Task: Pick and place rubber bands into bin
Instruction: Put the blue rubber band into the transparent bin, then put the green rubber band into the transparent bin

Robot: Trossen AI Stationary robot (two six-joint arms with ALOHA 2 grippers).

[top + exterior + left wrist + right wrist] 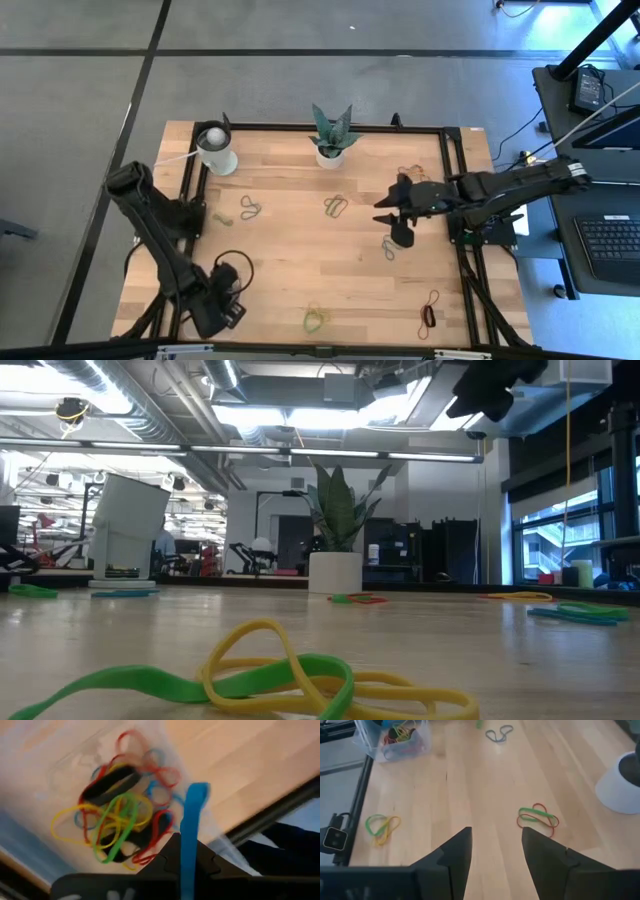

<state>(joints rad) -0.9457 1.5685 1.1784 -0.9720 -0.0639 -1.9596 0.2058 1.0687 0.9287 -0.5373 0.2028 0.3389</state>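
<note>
The clear bin (60, 770) stands at the table's near left corner, with a heap of red, yellow, green, black and blue rubber bands (117, 820) in it; the right wrist view shows the bin (375, 742) too. My left gripper (225, 308) hangs right above it, shut on a blue rubber band (192, 815). My right gripper (395, 215) stands open above the table's right half, with nothing between its fingers (495, 850). Loose bands lie flat on the wood: a red and green pair (537, 817), a green and yellow pair (382, 826), a grey-blue one (499, 734). My left gripper pinches the blue rubber band between its two shut fingers, at the part right beside them (187, 851). The fingers point down from above, over the bin. The flat band reaches out past the fingertips toward the heap; whether its free end (199, 790) touches the heap, I cannot tell.
A white cup (217, 150) and a potted plant (330, 150) stand along the far edge. More bands lie scattered: near the left (250, 208), near the front edge (317, 319), at the near right (431, 310). A black frame (455, 200) borders the wooden top.
</note>
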